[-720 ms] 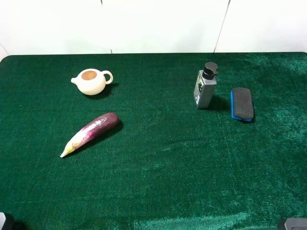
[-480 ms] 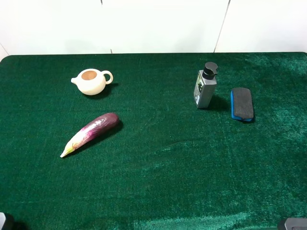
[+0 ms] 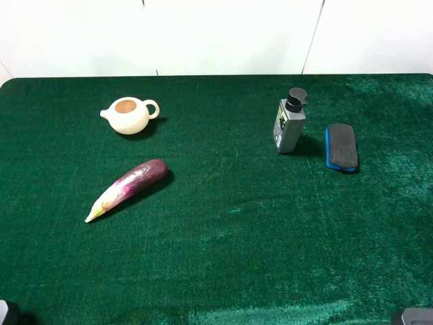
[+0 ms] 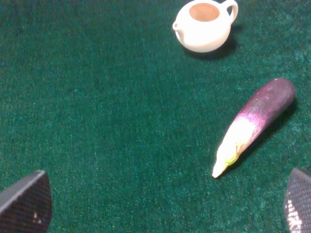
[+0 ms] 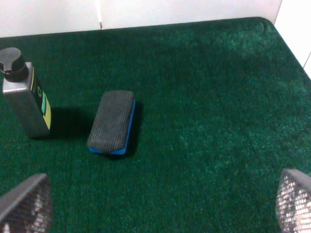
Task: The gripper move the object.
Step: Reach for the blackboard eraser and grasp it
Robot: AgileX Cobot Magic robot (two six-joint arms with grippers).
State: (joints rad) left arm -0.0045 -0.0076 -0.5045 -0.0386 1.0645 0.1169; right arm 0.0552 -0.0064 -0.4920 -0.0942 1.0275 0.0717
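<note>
The fingers (image 5: 23,204) of the right gripper (image 5: 158,213) are spread wide; nothing is held or touched. The board eraser (image 5: 112,122) is laid felt face upward on the counter (image 5: 218,121), just beside the pump bottle (image 5: 24,99), not touching it. The left gripper (image 4: 160,208) is likewise spread wide and empty, well apart from the bottle.

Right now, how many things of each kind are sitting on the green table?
teapot: 1
eggplant: 1
pump bottle: 1
board eraser: 1
Total: 4
</note>
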